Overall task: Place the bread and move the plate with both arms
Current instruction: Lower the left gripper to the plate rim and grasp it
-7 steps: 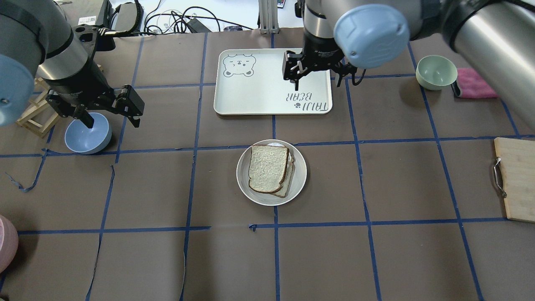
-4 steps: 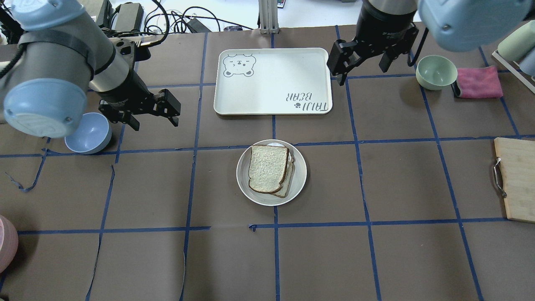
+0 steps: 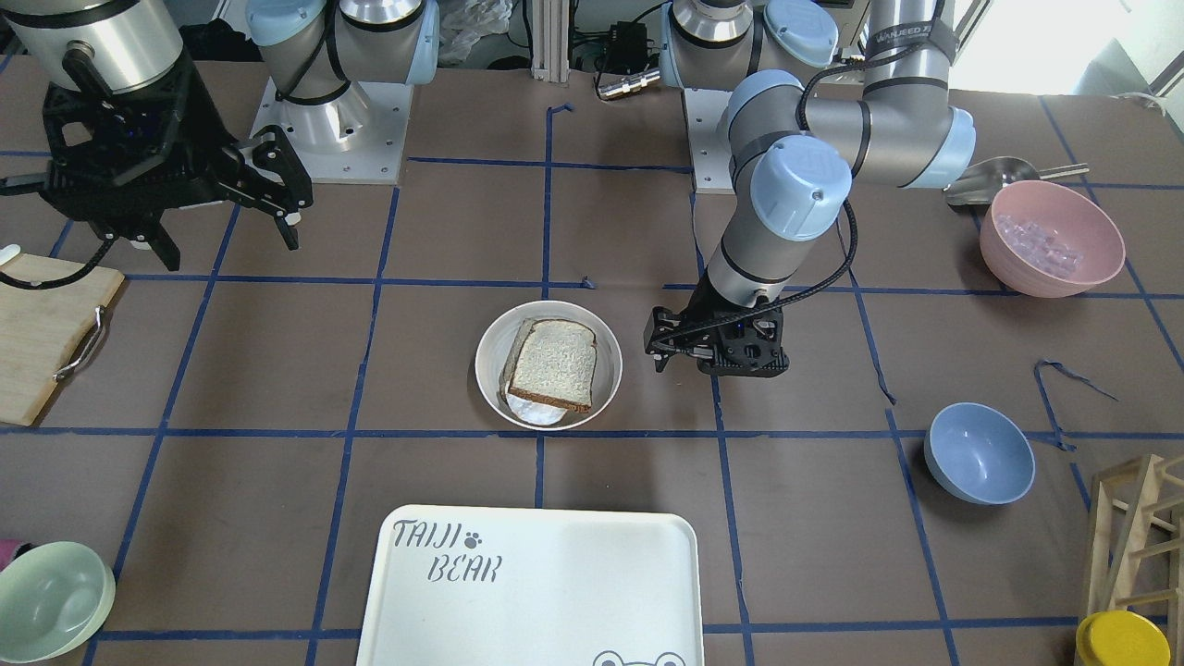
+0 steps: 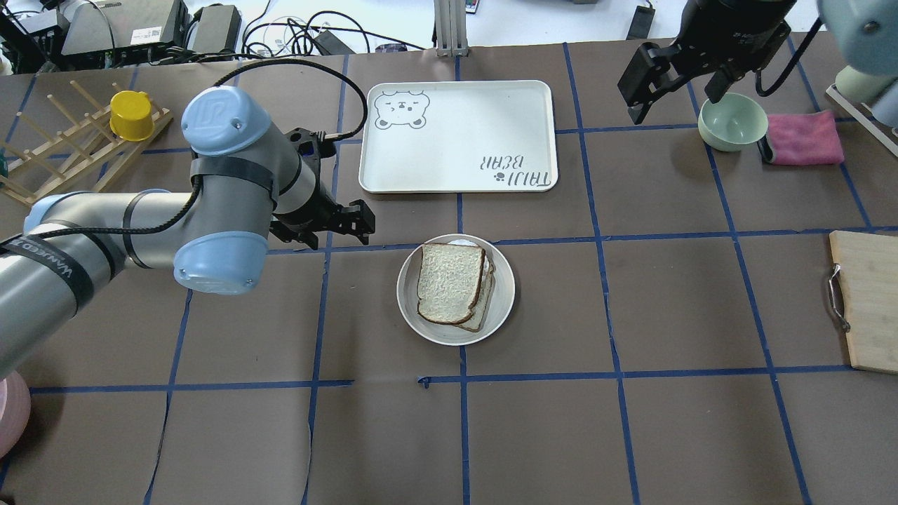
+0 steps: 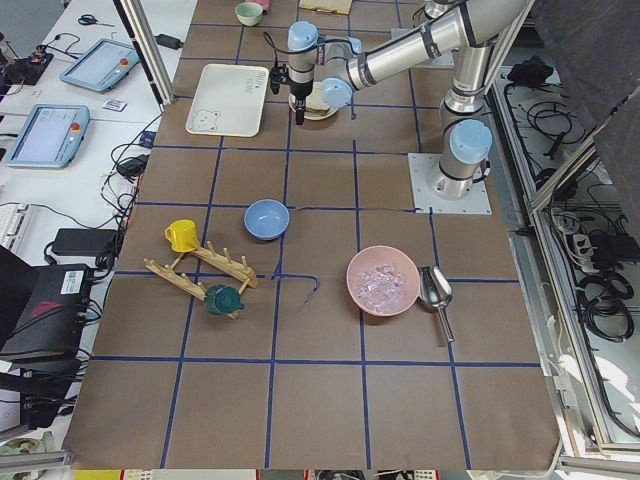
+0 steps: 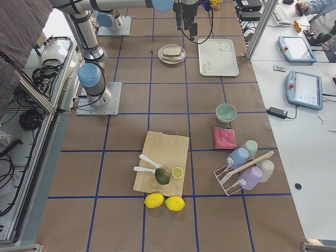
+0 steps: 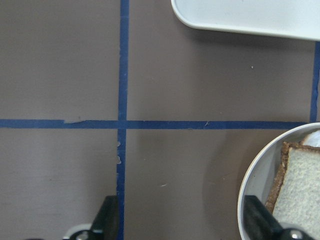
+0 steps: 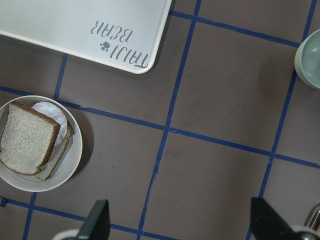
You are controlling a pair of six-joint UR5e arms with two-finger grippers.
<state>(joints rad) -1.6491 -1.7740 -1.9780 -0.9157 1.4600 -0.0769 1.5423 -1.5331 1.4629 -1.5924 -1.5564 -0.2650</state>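
Overhead exterior gives us the plainest read: the left gripper [image 4: 337, 228] has its jaws spread wide with nothing between them, just beside the plate [image 4: 502, 308] on its left side; from the left wrist camera one finger [image 7: 260, 220] overlaps the near rim while the other hangs over bare table [image 7: 175, 175]; it sits well above the table. The right gripper [image 4: 673, 95] also has its jaws apart and empty, well away at the far right, near the green bowl [image 4: 731, 120].

The bread [image 4: 449, 280] lies flat on the plate, on top of a smaller slice [image 4: 485, 308] that peeks out at one side; so we judge the placing done and the plate move as what remains. The bread is soft and light and would dent under a pinch; we would leave it alone. The plate looks stiff, smooth and probably slippery; its raised rim is the place to grip, one gripper at each opposite side, clear of the crust; it should be kept level or the loose slices may slide.

Bare table lies on both sides of the plate and on its near side; the tray [image 4: 456, 133] lies beyond it, apart from the rim; the cutting board [image 4: 870, 301] is well off to the right.
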